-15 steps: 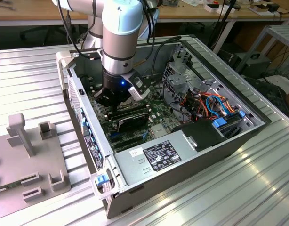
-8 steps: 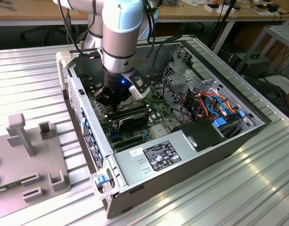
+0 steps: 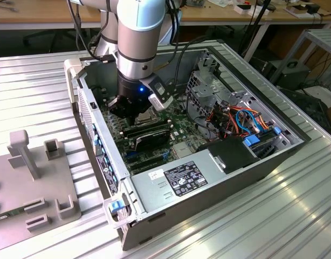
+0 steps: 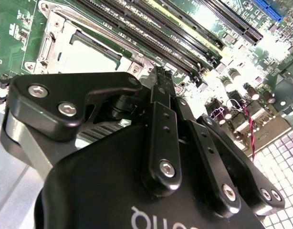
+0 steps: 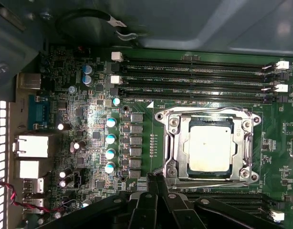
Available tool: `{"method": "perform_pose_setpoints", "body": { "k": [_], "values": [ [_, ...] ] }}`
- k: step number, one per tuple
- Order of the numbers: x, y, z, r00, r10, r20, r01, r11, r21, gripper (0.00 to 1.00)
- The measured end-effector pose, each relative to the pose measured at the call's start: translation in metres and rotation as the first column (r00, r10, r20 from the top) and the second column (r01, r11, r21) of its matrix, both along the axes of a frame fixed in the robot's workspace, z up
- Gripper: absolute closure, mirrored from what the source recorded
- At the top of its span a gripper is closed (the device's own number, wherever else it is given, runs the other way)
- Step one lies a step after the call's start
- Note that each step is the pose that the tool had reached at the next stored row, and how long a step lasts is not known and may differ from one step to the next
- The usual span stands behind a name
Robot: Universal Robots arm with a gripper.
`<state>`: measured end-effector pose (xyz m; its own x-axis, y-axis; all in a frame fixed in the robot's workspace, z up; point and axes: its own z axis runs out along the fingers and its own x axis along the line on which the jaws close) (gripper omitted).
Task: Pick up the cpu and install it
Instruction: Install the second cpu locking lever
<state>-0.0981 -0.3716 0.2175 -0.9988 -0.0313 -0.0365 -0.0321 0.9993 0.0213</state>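
Now I hang low inside the open computer case [image 3: 208, 183] on the table [image 3: 295, 216], over the motherboard [image 5: 89, 124]. Its socket [image 5: 208, 143] frame lies around the cpu [image 5: 207, 147], already seated flat within. My gripper [image 5: 156, 183] holds nothing, jaws pressed together just beside the socket; I judge any contact should stay light and square

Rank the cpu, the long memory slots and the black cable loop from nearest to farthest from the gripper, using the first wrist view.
From the gripper:
1. cpu, seated in the socket.
2. memory slots, beyond the socket.
3. black cable loop, by the case wall.
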Motion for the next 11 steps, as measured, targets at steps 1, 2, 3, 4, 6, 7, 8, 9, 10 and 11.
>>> {"method": "perform_pose_setpoints", "body": {
  "k": [1, 2, 3, 4, 6, 7, 8, 9, 10, 11],
  "values": [
    [0.0000, 0.0000, 0.0000, 1.0000, 0.000, 0.0000, 0.000, 1.0000, 0.0000, 0.89],
    [0.0000, 0.0000, 0.0001, 1.0000, 0.000, 0.0000, 0.000, 1.0000, 0.0000, 0.89],
    [0.0000, 0.0000, 0.0001, 1.0000, 0.000, 0.0000, 0.000, 1.0000, -0.0002, 0.89],
    [0.0002, -0.0001, 0.0002, 1.0000, 0.000, -0.0001, 0.000, 1.0000, -0.0002, 0.89],
    [0.0034, 0.0000, 0.0001, 1.0000, 0.000, -0.0001, 0.000, 1.0000, -0.0002, 0.89],
    [0.0048, 0.0000, 0.0002, 1.0000, 0.000, -0.0001, 0.000, 1.0000, -0.0002, 0.89],
    [0.0067, 0.0000, 0.0002, 1.0000, 0.000, -0.0001, 0.000, 1.0000, -0.0002, 0.89],
    [0.0084, 0.0000, 0.0001, 1.0000, 0.000, -0.0001, 0.000, 1.0000, -0.0002, 0.89],
    [0.0105, 0.0001, 0.0001, 1.0000, 0.000, -0.0001, 0.000, 1.0000, -0.0001, 0.89],
    [0.0121, 0.0001, 0.0001, 1.0000, 0.000, 0.0000, 0.000, 1.0000, -0.0001, 0.89]
  ]
}}
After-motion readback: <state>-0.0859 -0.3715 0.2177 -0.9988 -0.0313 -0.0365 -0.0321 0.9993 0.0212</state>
